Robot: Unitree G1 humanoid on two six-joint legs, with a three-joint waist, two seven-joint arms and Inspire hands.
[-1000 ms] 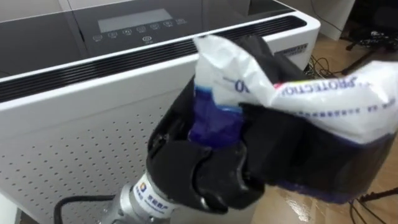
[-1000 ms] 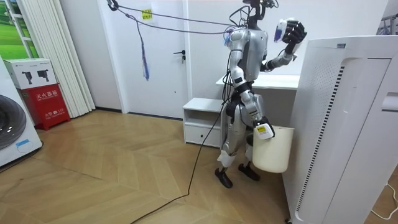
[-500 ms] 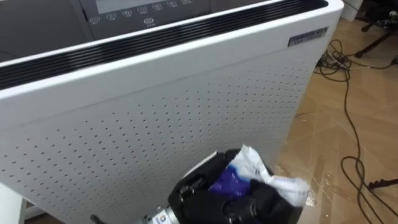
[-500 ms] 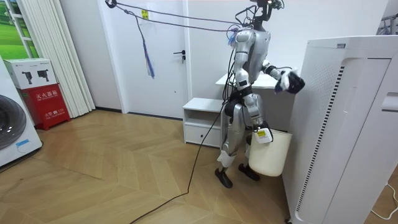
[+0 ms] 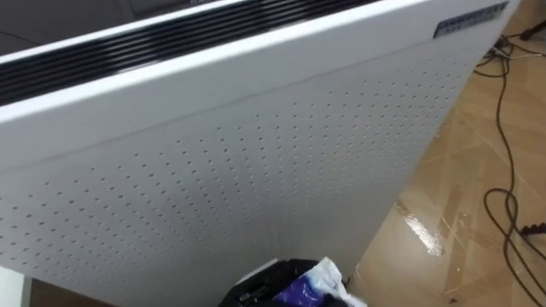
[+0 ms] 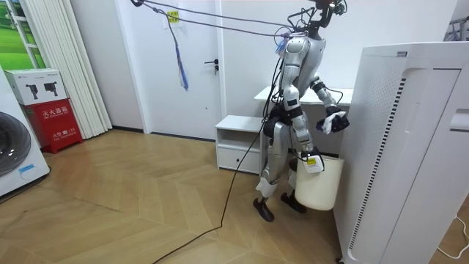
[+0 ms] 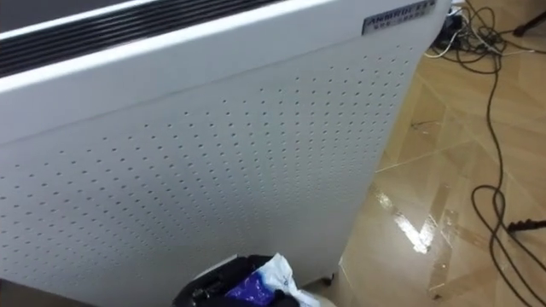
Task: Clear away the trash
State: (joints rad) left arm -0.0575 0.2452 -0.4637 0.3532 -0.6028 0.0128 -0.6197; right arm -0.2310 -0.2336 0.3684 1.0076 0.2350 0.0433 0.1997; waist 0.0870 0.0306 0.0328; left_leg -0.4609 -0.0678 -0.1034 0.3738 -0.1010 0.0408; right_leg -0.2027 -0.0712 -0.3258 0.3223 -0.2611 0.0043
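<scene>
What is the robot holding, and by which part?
Left hand grips the crumpled wrapper round its blue part; right hand carries the white bin at its rim.

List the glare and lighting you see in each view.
Left eye view: a bright glare streak on the wooden floor beside the white perforated appliance, whose panel is evenly lit; the left hand, shut on the crumpled wrapper, sits dark at the bottom edge. Right eye view: the same streak of glare. Room view: soft, even light, with only a faint sheen on the floor.

Crumpled white-and-blue plastic wrapper [image 5: 321, 281], bunched and gripped in the black left robot hand [image 5: 256, 295], white end uppermost
</scene>
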